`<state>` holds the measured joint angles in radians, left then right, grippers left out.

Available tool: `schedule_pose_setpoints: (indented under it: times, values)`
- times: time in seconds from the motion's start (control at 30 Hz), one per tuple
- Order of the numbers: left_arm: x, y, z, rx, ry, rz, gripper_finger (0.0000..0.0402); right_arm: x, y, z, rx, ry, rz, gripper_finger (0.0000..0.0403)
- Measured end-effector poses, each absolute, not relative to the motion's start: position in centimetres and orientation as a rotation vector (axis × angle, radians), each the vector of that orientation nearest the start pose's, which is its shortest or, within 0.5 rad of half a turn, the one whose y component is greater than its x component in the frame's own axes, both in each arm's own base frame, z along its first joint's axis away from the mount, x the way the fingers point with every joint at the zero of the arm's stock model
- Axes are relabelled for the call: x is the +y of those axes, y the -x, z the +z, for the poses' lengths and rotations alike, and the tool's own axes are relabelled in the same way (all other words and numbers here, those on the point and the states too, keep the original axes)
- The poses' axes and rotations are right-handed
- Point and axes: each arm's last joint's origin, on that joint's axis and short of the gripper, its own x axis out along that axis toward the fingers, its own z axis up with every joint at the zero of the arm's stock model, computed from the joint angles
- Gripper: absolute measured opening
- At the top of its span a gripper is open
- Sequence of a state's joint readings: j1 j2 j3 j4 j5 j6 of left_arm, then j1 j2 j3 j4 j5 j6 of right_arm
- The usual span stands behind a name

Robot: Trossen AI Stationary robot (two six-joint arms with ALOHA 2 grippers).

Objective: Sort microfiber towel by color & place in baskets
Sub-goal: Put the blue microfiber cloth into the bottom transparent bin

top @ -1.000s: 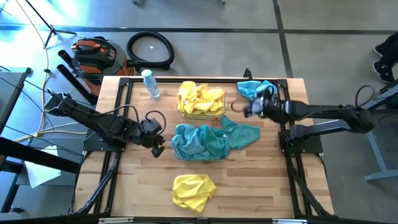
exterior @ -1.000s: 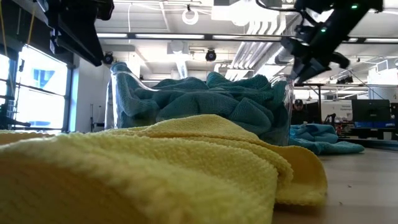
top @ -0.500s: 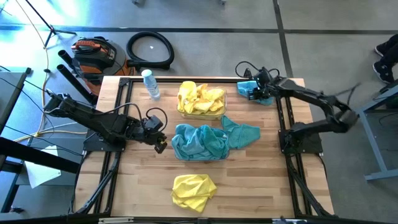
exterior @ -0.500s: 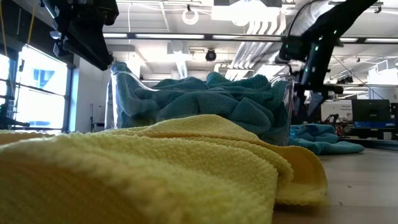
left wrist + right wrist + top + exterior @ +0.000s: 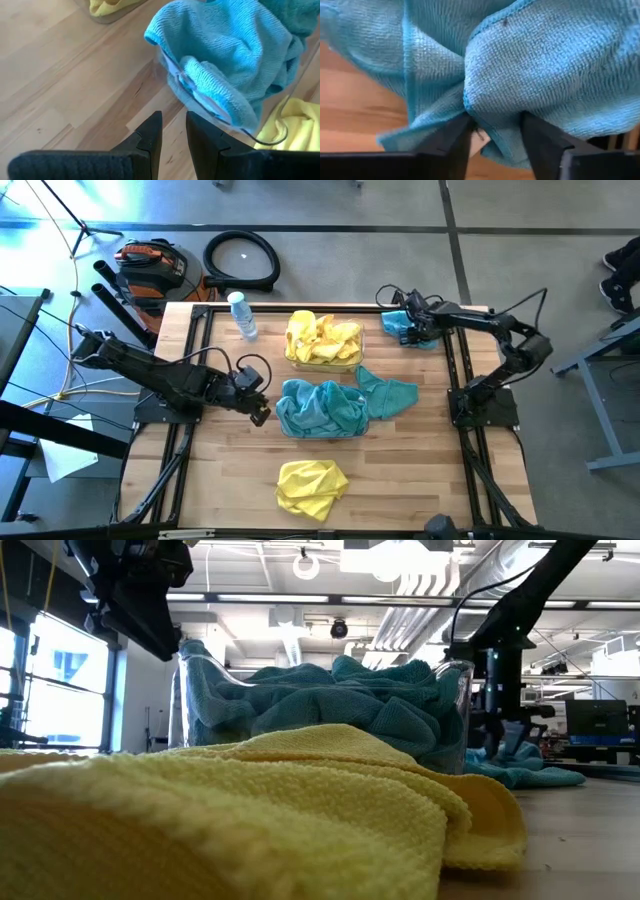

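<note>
Two baskets (image 5: 322, 342) brim with crumpled yellow and teal microfiber towel (image 5: 320, 408).

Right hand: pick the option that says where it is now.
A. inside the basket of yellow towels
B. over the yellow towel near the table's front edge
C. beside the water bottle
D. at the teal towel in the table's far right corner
D: the high view shows the right hand down at the teal towel in the far right corner, and its wrist view shows teal cloth bunched between the fingers.
</note>
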<state>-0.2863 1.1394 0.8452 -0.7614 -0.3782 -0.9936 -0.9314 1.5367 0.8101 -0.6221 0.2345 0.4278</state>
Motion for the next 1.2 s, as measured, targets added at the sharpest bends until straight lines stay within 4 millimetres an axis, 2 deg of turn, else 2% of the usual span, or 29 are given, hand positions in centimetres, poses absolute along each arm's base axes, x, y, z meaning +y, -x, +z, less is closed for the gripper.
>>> schedule_pose_setpoints:
  times: [0.2, 0.27, 0.4, 0.53, 0.83, 1.0, 1.2]
  values:
    - [-4.9, -20.5, 24.4, 0.859, 0.557, 0.561, 0.0074, -20.8, -14.6, 16.1, 1.103, -0.794, -1.275, 0.003]
    - [-5.0, -20.6, 24.2, 0.87, 0.55, 0.566, 0.0074, -20.6, -14.6, 16.4, 1.095, -0.788, -1.271, 0.0009]
    - [-5.0, -20.8, 23.9, 0.884, 0.537, 0.569, 0.0074, -19.6, -14.7, 17.7, 1.076, -0.771, -1.256, 0.002]
    - [-5.1, -20.9, 23.8, 0.907, 0.511, 0.545, 0.0074, -17.9, -14.7, 19.6, 1.026, -0.748, -1.276, 0.0004]
    - [-5.1, -20.9, 23.7, 0.931, 0.458, 0.504, 0.0074, -12.1, -14.7, 24.3, 0.806, -0.736, -1.276, 0.0002]
    - [-5.1, -20.9, 23.7, 0.944, 0.404, 0.475, 0.0074, -8.8, -14.3, 28.1, 0.61, -0.726, -1.239, 0.0001]
    - [-5.1, -20.9, 23.7, 0.957, 0.344, 0.443, 0.0074, -5.6, -14.0, 33.9, 0.345, -0.671, -1.128, 0.0]
